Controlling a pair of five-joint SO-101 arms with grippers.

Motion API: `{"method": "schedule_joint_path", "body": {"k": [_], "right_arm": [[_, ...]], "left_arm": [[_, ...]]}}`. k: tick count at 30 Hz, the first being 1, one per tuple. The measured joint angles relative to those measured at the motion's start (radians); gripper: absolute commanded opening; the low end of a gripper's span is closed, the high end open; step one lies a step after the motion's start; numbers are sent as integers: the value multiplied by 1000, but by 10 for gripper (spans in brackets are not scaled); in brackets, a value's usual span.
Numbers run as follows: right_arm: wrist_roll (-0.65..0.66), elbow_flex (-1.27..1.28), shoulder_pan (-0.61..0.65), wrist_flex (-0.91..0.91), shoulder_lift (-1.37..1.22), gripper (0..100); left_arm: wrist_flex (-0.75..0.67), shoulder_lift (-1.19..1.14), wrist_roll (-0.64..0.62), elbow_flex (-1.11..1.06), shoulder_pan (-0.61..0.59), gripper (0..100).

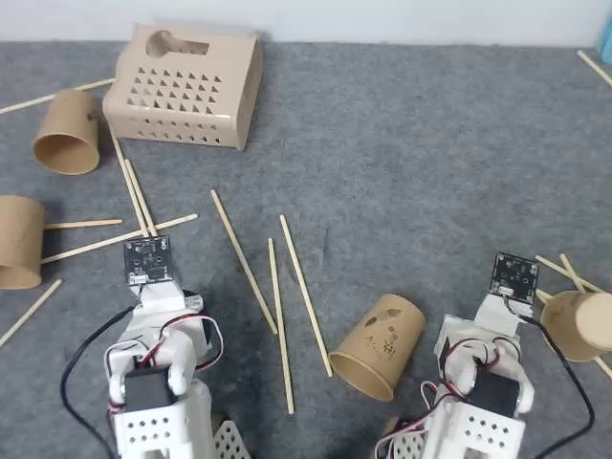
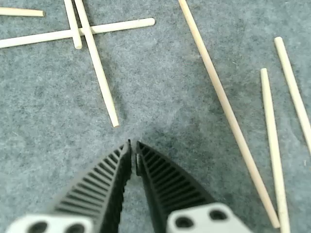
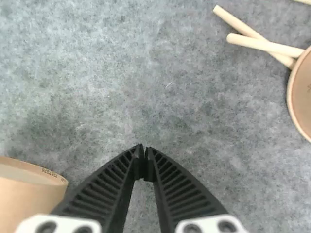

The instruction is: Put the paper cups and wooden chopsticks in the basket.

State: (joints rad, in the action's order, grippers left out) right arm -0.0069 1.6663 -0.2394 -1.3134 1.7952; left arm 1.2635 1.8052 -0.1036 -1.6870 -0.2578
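High view: left arm [image 1: 158, 349] folded, jaws apparently shut.

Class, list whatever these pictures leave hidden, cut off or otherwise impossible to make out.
Basket interior, high view: hidden by its own perforated wall.
Leftmost paper cup, high view: cut off by the picture edge.
Chopsticks beside the right-hand cup, high view: ends hidden under that cup.
Cup rim, right wrist view: mostly cut off by the edge.

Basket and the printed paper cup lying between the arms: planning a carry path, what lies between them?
In the high view, three loose wooden chopsticks lie on the grey carpet between the basket and that paper cup.
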Motion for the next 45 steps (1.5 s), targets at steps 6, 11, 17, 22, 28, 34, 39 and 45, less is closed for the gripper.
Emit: {"method": "schedule_joint_path", "body": {"k": [6,11,17,22,28,34,39,45], "right_arm": [[-3,0,0,0,0,9],[-3,0,0,0,0,9],[-3,0,0,0,0,9],[-3,0,0,0,0,9],[-3,0,0,0,0,9],[-3,0,-6,0,0,9],[-3,0,-31,0,0,12],[-3,-55,-84,21,0,13]], "left_arm": [[0,0,0,0,0,13],[0,0,0,0,0,13],[0,0,0,0,0,13],[0,0,0,0,0,13],[0,0,0,0,0,13],[0,0,0,0,0,13],[2,0,0,0,0,13],[2,0,0,0,0,13]]}}
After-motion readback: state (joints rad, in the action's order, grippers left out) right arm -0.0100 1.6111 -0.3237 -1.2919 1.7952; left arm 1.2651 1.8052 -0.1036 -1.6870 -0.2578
